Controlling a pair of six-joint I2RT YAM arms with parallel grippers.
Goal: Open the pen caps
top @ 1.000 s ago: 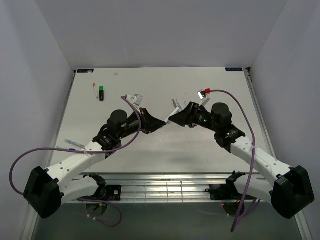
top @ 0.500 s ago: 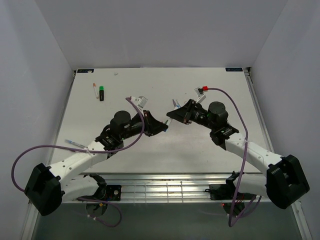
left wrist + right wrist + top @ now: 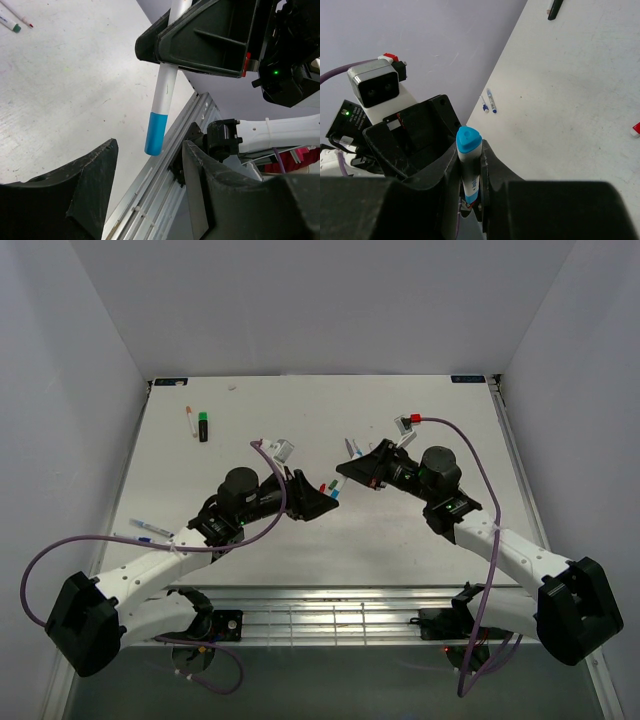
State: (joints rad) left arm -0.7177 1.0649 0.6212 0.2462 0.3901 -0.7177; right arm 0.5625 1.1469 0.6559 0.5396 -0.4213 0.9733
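The right gripper (image 3: 469,167) is closed tight on the slim white plastic pen (image 3: 165,87). Its short blue plastic cap (image 3: 155,132) hangs just ahead of the left gripper (image 3: 147,195), whose jaws stand wide apart, not touching it.

We log the left arm (image 3: 135,577) and right arm (image 3: 512,552) as alike: white links, black joint housings, black shoulder blocks. We see a purple cable (image 3: 27,578) looping along each. Left fingers (image 3: 85,200) are matte black and angular. A green LED (image 3: 274,72) glows on the right wrist.
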